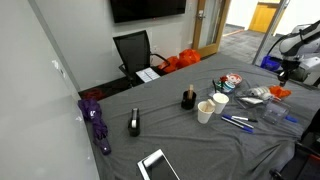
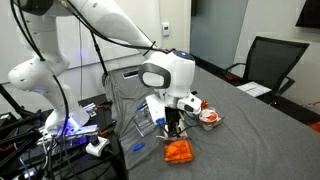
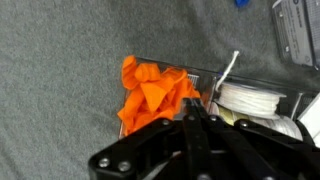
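My gripper (image 3: 190,108) has its two black fingers pressed together, with nothing visible between them. It hovers just above an orange crumpled object (image 3: 148,95) that lies in a clear container on the grey tablecloth (image 3: 60,70). In an exterior view the gripper (image 2: 172,126) hangs a little above the same orange object (image 2: 178,151) near the table's edge. In an exterior view the arm (image 1: 296,48) stands at the far right, with the orange object (image 1: 280,92) below it.
A clear container with a coiled white cord (image 3: 252,100) lies right beside the orange object. A red-and-white item (image 2: 206,116) sits nearby. Cups (image 1: 212,106), pens (image 1: 236,122), a purple umbrella (image 1: 96,122), a black tape dispenser (image 1: 135,123) and a tablet (image 1: 157,165) lie on the table.
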